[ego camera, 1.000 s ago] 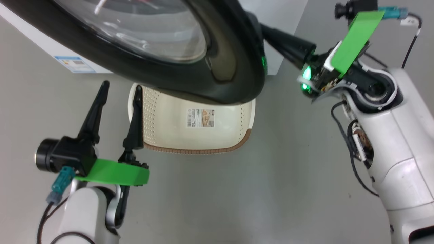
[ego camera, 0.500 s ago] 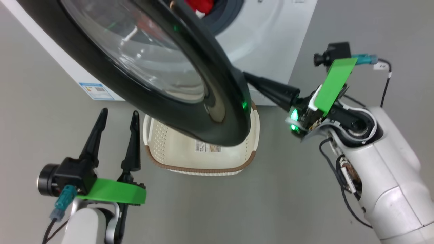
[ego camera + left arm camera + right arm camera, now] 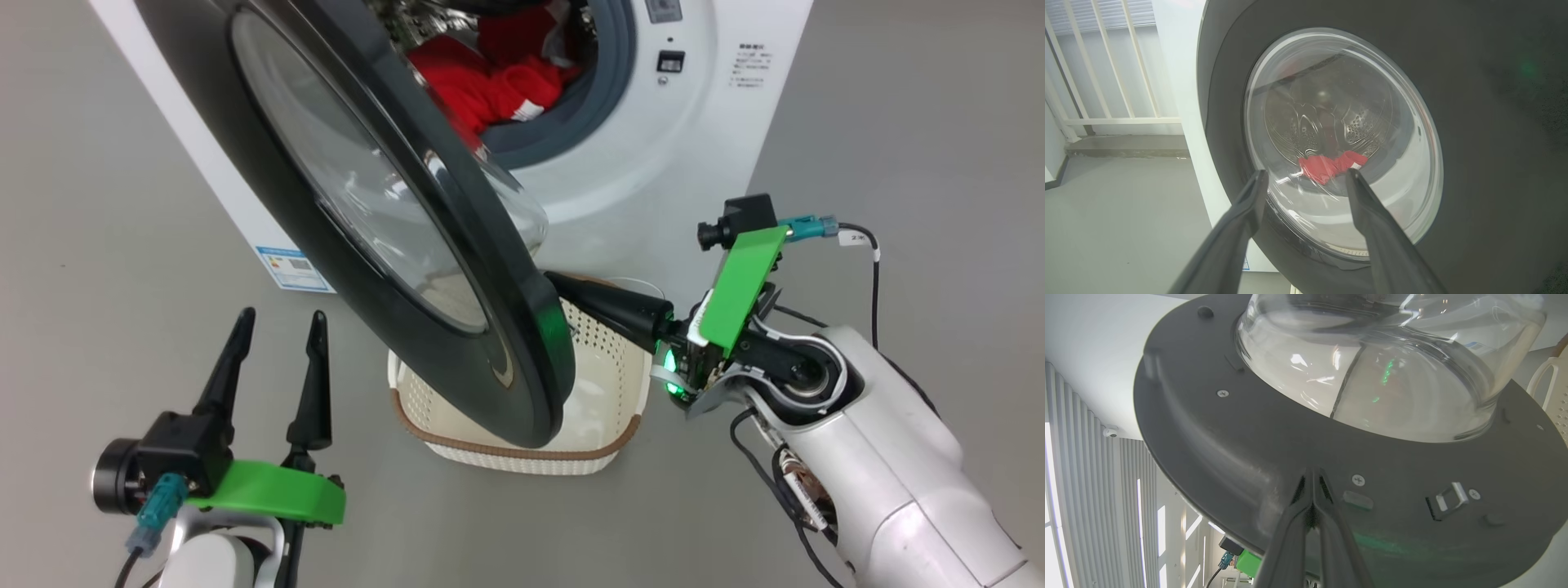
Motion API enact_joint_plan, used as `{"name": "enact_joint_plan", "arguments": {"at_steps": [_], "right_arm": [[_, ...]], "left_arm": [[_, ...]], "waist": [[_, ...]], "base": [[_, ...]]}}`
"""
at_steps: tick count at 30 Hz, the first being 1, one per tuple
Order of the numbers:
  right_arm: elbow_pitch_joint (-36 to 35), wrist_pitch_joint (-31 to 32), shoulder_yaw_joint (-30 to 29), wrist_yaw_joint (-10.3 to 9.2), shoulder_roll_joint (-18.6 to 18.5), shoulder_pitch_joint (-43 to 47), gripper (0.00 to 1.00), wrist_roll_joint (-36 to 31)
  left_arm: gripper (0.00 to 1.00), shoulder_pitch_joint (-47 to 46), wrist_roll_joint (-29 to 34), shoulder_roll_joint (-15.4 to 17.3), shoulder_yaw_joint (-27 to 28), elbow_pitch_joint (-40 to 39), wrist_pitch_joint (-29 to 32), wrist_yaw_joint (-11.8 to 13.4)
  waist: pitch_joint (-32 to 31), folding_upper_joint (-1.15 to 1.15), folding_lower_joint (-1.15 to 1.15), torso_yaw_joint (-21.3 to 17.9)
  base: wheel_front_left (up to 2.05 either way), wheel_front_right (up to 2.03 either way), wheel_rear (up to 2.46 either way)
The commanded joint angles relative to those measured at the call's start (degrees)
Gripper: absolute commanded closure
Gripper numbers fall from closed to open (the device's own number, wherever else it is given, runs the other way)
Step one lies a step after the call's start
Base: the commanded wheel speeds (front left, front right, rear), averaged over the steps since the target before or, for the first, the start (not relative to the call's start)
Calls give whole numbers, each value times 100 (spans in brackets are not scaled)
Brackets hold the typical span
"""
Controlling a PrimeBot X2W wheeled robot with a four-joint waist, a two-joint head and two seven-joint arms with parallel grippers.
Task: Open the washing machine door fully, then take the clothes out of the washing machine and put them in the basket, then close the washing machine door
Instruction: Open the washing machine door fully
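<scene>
A: Lower left of the head view?
B: Left gripper [image 3: 282,314], fingers spread, nothing held, near the outer face of the washing machine door [image 3: 384,229] but apart from it.
A: Centre?
B: Door stands partly open, its lower rim over the basket [image 3: 608,384] on the floor. Red clothes [image 3: 490,82] sit in the drum of the washing machine [image 3: 653,163], top centre.
A: Right?
B: Right gripper [image 3: 1312,473], fingers pressed together, gripping nothing, tips against the door's dark inner face below the glass bowl.
</scene>
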Motion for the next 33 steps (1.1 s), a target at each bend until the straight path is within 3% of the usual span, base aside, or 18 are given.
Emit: {"name": "enact_joint_plan", "arguments": {"at_steps": [1,33], "right_arm": [[-130,-62,131,44,133,65,100,31],[122,-203,703,44,133,221,100,235]], "left_arm": [[0,12,0,111,196,-95,-44,58],[0,312,-269,111,-89,32,-44,199]], "waist": [[-156,0,0,138],[-532,0,0,1284]], "base": [[0,0,0],[0,0,0]]}}
